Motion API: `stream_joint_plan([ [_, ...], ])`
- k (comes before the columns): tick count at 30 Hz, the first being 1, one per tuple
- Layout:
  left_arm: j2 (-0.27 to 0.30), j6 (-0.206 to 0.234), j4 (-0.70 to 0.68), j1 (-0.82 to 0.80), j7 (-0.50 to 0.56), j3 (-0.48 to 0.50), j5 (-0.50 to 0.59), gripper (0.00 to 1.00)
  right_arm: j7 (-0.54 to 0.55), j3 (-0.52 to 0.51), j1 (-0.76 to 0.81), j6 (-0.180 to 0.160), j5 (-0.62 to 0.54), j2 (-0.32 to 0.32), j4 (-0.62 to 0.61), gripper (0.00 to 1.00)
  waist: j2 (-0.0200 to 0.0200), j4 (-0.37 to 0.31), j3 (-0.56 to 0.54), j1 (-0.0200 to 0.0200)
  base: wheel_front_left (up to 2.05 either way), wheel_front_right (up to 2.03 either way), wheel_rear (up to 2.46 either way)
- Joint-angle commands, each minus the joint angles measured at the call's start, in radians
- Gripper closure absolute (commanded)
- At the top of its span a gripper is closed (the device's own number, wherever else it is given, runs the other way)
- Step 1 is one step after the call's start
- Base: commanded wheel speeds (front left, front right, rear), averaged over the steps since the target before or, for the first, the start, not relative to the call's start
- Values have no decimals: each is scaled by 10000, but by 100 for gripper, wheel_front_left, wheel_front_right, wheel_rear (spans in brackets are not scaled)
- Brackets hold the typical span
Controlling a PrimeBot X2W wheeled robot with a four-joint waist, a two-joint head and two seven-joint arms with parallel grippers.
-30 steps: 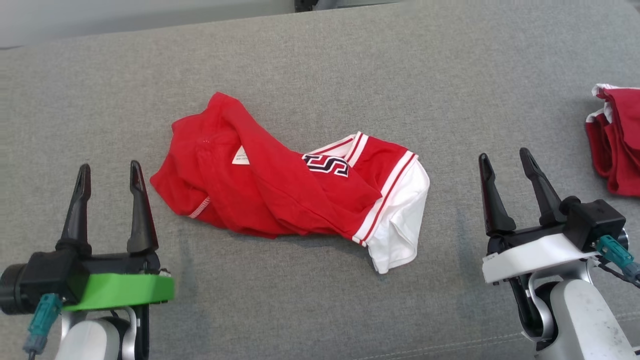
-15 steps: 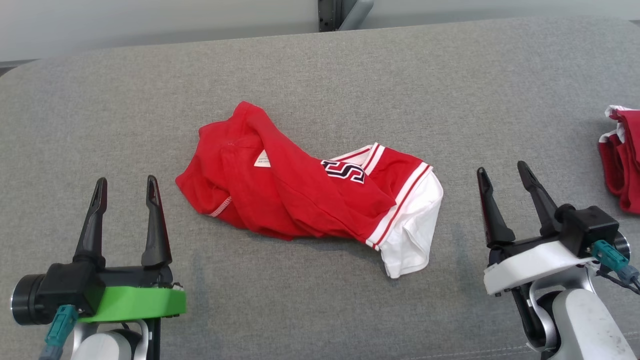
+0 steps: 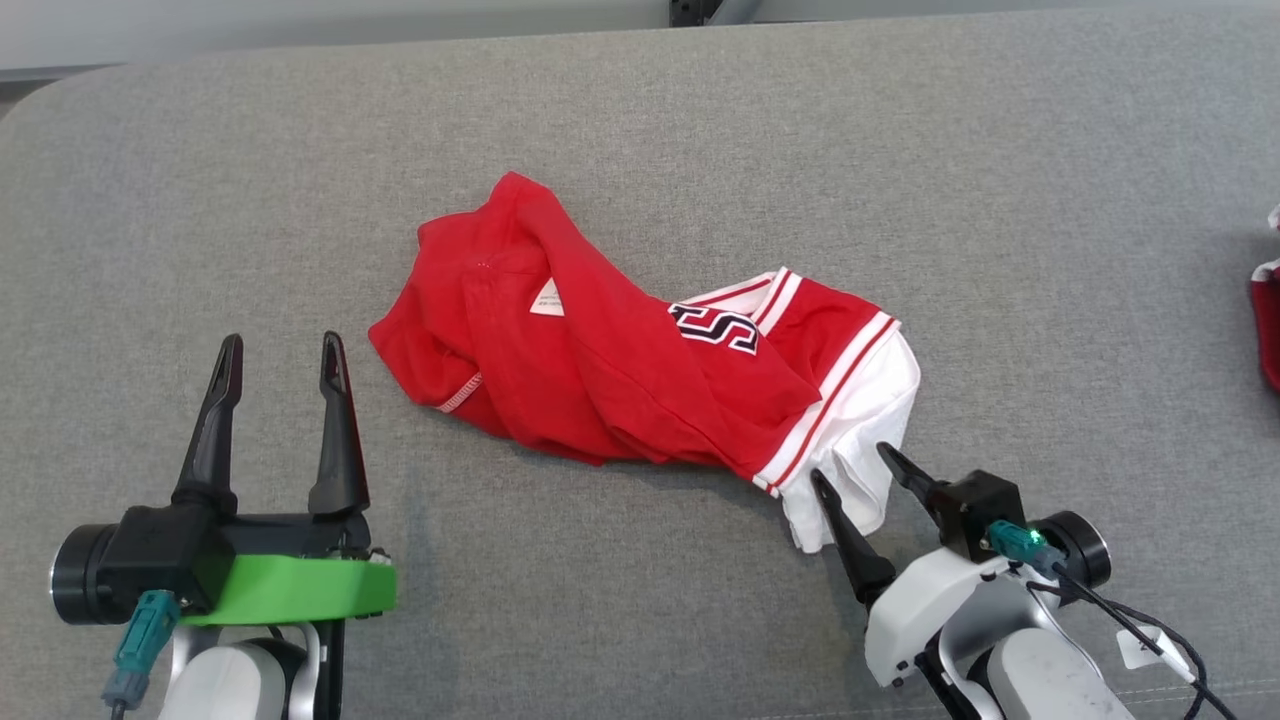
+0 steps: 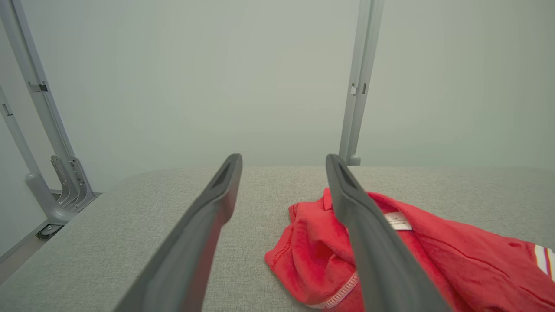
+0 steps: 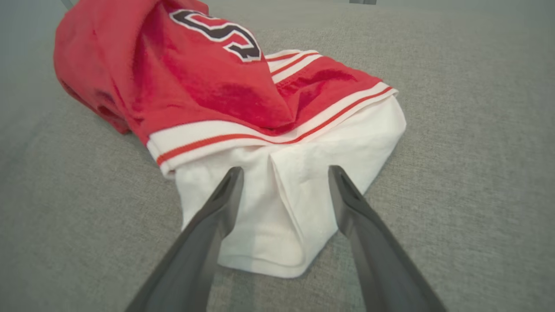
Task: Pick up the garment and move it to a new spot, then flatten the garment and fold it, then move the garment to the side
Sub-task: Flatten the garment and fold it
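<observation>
Right hand (image 3: 850, 462) has swung in from well right of the garment (image 3: 620, 380) to its white end. The view itself has shifted too, so the garment's apparent drift is camera, not cloth.

Table (image 3: 1050, 200): grey woven cover, and the garment lies crumpled near its middle. It is red, twisted over itself, and not yet lifted.

Second red bundle (image 3: 1268, 330): far right of the garment, at the table's edge.

Left hand (image 3: 281, 340): just left of the garment, fingers spread wide, holding nothing.

Right hand: fingers parted and empty, straddling a raised crease in the white sleeve (image 5: 299, 190). Whether the tips touch the cloth, I cannot tell.

Lettering (image 3: 715, 328) and label (image 3: 547, 298): both show on the garment's top, so it is partly inside out.

Risks, as judged:
- A close here may pinch only the top layer of the sleeve, which could slip out on the lift.
- Lifting by one sleeve end hangs the garment twisted, making it harder to flatten.
- Tips driven too low could snag the table cover.
- A carry to the right risks mixing it with the bundle.
</observation>
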Motion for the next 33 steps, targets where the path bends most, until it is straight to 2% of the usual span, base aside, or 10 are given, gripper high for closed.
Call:
stream_joint_plan([
  [1,-12,-19,20,-163,-63,13,28,0,-80,-30,-191,-4,-69,29,84,0,0,35,115,0,0,0,0],
  [14,-13,-82,91,-420,-121,31,77,0,-930,-1426,-899,-4,-481,483,1487,0,0,-53,411,0,0,0,0],
  [15,0,-86,77,-428,-126,34,78,0,-1001,-1603,-917,-4,-481,508,1501,6,0,-72,429,0,0,0,0],
  [16,9,-88,77,-436,-131,34,84,0,-1063,-1802,-920,-4,-401,518,1526,57,0,-87,446,0,0,0,0],
  [17,14,-85,69,-446,-133,40,81,0,-1137,-1928,-931,-4,-352,537,1533,85,0,-101,461,0,0,0,0],
  [18,21,-74,55,-452,-135,51,89,0,-1215,-2074,-950,-4,-325,565,1538,100,0,-123,483,0,0,0,0],
  [30,83,-85,7,-607,-163,33,171,0,-1780,-3527,-1292,-4,295,625,1657,100,0,-330,596,0,0,0,0],
  [31,88,-85,4,-611,-164,29,175,0,-1851,-3610,-1315,-4,296,628,1610,88,0,-346,582,0,0,0,0],
  [32,94,-82,7,-602,-165,25,174,0,-1908,-3691,-1316,-4,325,630,1566,38,0,-366,559,0,0,0,0],
  [33,106,-77,16,-571,-166,23,173,0,-1987,-3746,-1319,-4,351,632,1489,0,0,-394,517,0,0,0,0],
])
